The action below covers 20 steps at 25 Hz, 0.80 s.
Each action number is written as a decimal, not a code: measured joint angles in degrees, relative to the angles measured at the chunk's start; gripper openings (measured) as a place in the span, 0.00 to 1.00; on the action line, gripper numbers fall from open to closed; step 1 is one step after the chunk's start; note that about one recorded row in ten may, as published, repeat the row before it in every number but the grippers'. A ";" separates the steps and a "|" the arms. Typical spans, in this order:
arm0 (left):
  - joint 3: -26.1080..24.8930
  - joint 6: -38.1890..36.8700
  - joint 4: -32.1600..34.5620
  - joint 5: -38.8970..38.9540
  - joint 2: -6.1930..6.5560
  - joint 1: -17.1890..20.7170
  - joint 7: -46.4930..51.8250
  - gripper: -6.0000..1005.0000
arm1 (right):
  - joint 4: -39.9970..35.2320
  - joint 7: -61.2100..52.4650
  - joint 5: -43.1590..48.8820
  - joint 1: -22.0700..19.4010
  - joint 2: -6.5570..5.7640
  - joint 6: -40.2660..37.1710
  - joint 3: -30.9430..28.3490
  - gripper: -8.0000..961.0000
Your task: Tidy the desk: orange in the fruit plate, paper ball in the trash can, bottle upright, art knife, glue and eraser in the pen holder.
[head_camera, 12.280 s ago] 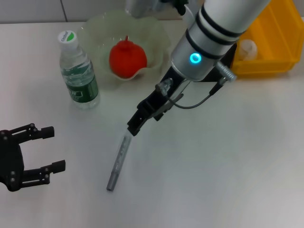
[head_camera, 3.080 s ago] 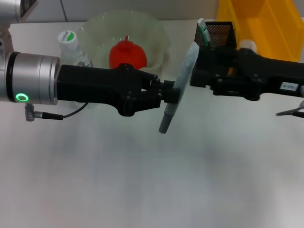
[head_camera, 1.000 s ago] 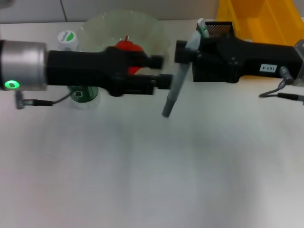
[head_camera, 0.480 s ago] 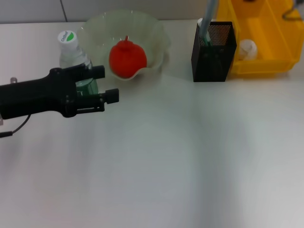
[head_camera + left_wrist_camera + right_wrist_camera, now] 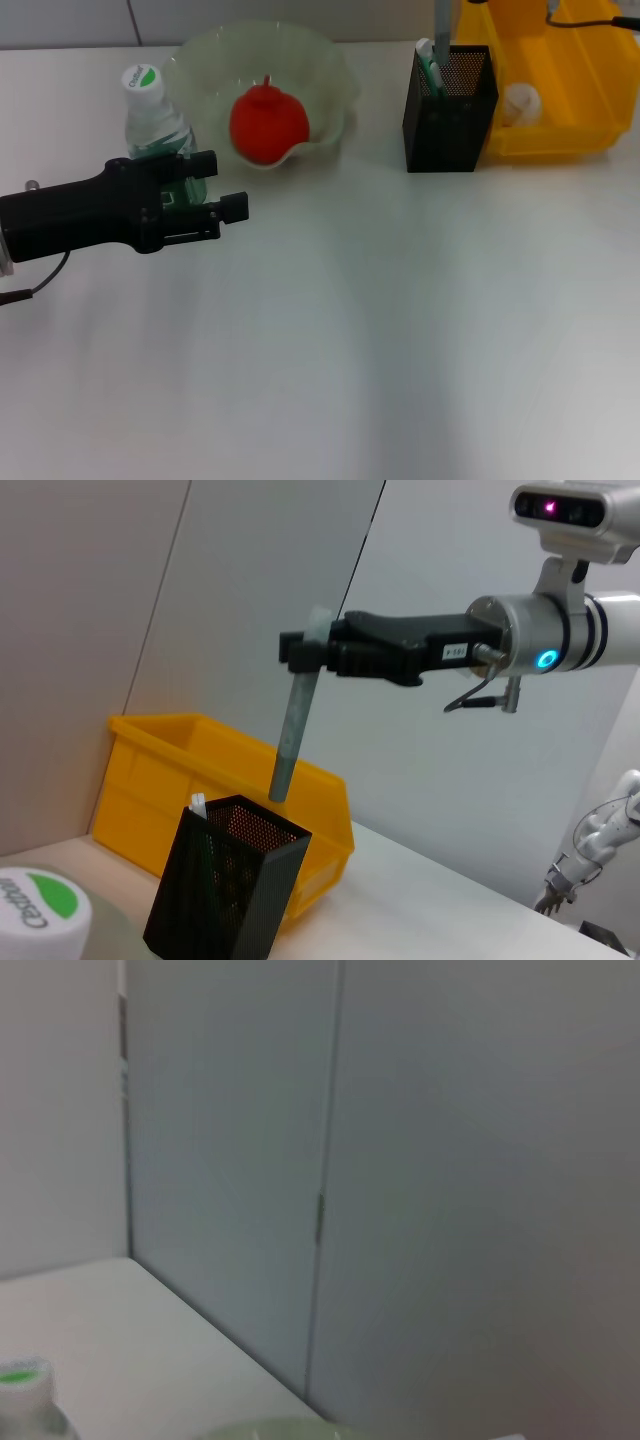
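One item was left: the right gripper clamped a grey stick-shaped art knife above the black mesh pen holder; lowering straight in seemed next. Left gripper sat open near the clear green-labelled bottle.

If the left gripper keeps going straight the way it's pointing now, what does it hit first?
Probably nothing soon: the left gripper points across bare desk, passing in front of the fruit plate. Farther along stands the pen holder, though depth is unclear.
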State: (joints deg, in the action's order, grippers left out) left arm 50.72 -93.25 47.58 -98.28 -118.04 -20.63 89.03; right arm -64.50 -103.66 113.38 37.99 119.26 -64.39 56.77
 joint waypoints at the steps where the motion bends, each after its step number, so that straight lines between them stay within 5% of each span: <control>1: 0.00 0.03 -0.07 -0.01 0.00 -0.05 0.05 0.84 | 0.08 -0.30 0.53 -0.12 0.02 0.59 0.29 0.16; 20: 0.24 0.96 -2.27 0.00 0.00 -0.29 -0.52 0.84 | 7.84 2.95 -0.09 -1.03 0.09 7.42 0.71 0.20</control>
State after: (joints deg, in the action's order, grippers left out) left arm 50.95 -92.29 45.31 -98.28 -118.04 -20.92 88.51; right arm -56.65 -100.70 113.30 36.96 119.35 -56.97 57.47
